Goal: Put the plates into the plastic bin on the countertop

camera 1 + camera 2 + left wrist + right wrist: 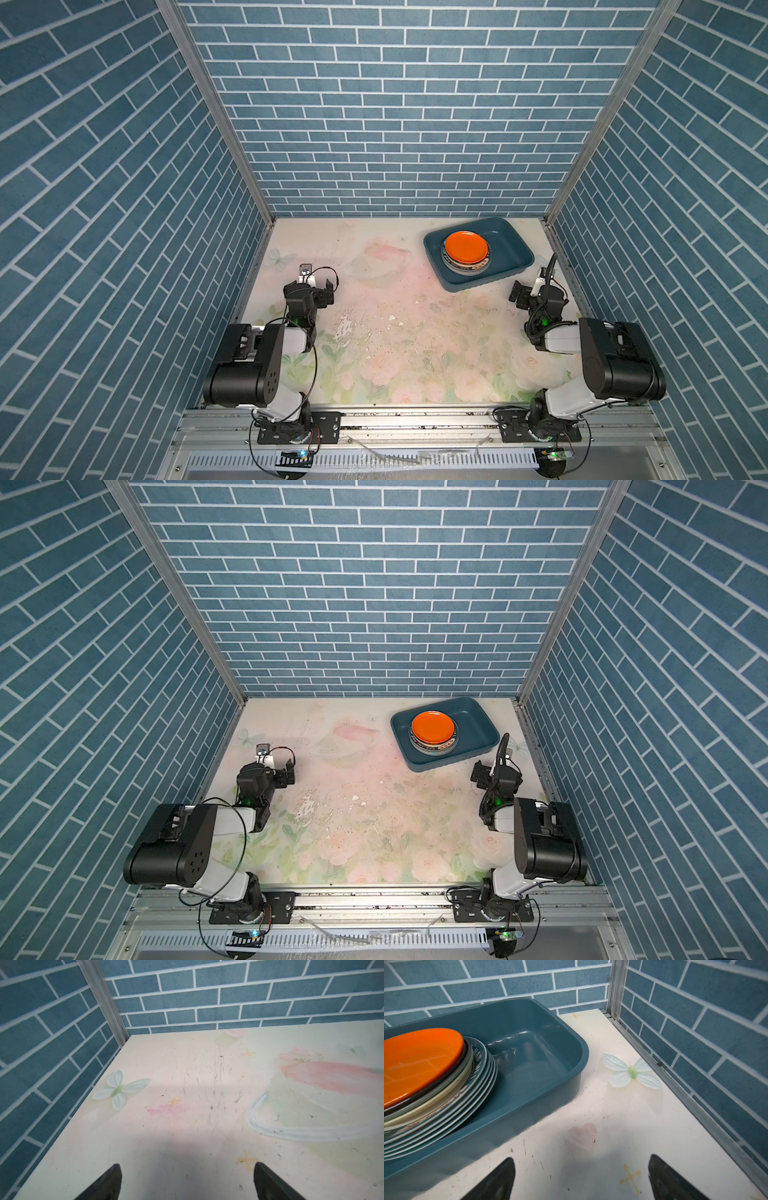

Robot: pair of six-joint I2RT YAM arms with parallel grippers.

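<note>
Already stacked, the plates [464, 248] sit in the left half of the bin [510, 245], an orange one on top, at the far right of the counter [395, 332]. The left hand [187, 1167] and right hand [581, 1159] hover released, holding nothing.

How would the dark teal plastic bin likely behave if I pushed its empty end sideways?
The dark teal rectangular plastic bin would probably pivot rather than slide straight, since the stack of round plates loads only one end. The glossy plain orange plate on top might shift on the stack. The bin likely feels heavy, holding many plates.
</note>
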